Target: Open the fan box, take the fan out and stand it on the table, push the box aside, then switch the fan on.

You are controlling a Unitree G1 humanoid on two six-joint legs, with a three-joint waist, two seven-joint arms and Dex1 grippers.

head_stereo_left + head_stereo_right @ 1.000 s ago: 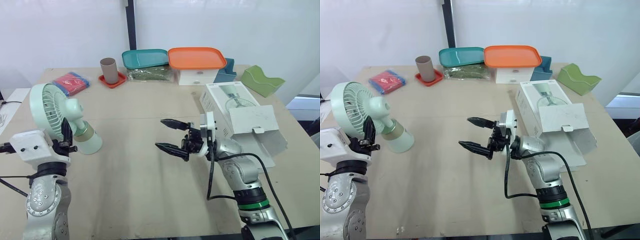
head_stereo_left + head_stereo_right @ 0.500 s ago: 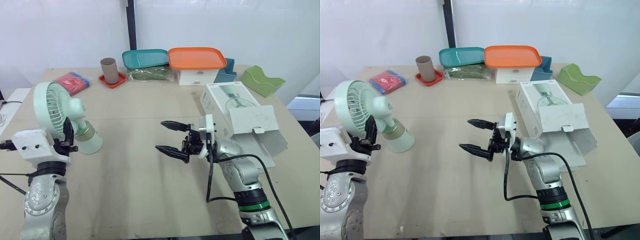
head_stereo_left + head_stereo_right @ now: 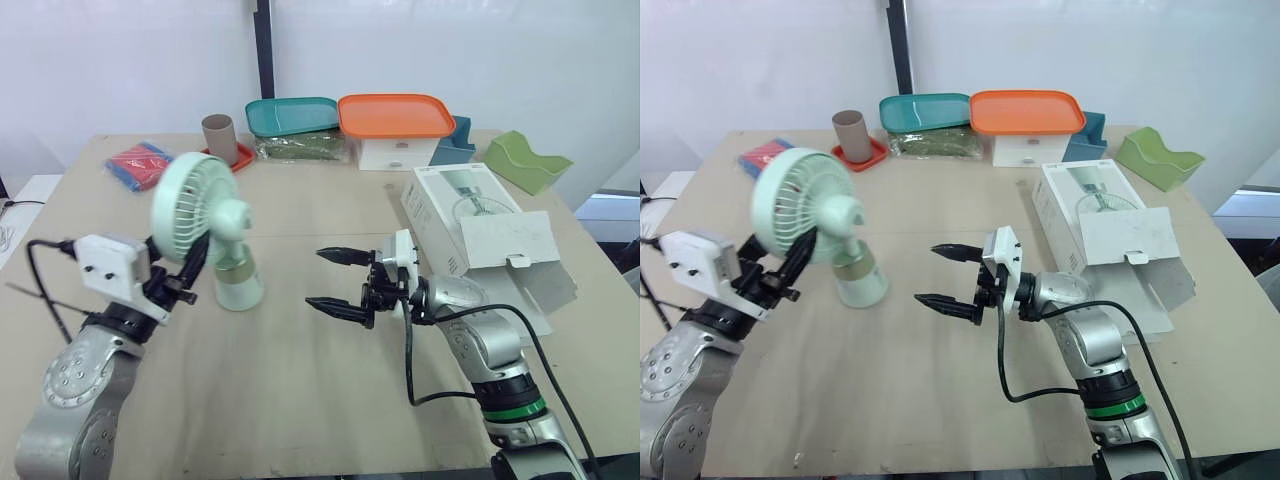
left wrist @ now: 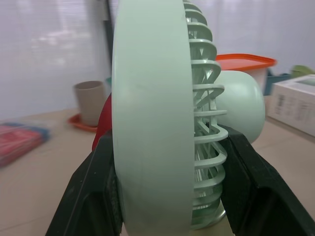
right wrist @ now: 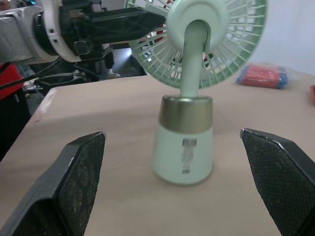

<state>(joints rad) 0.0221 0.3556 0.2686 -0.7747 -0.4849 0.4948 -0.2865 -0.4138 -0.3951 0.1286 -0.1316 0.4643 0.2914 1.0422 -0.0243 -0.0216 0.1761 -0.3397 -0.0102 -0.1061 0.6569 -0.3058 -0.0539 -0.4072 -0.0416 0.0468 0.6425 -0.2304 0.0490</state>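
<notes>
A pale green fan (image 3: pixel 197 209) with a gold band on its white base (image 3: pixel 238 288) stands near the table's middle, leaning slightly, its base down at the table top. My left gripper (image 3: pixel 186 270) is shut on the rim of the fan's head, and its black fingers (image 4: pixel 92 193) clamp the rim from both sides. My right gripper (image 3: pixel 317 278) is open, a short way to the right of the fan and pointing at it; its fingers (image 5: pixel 75 178) frame the base without touching it. The white fan box (image 3: pixel 482 238) lies on the right with its front flap open.
Along the far edge stand a brown cup on a red coaster (image 3: pixel 218 139), a teal tray (image 3: pixel 291 116), an orange lid on a white container (image 3: pixel 393 117) and a green holder (image 3: pixel 526 160). A red and blue packet (image 3: pixel 139 163) lies at the far left.
My left gripper has carried the fan from the table's left edge rightwards to near the middle. The right gripper has edged a little left and stays open.
</notes>
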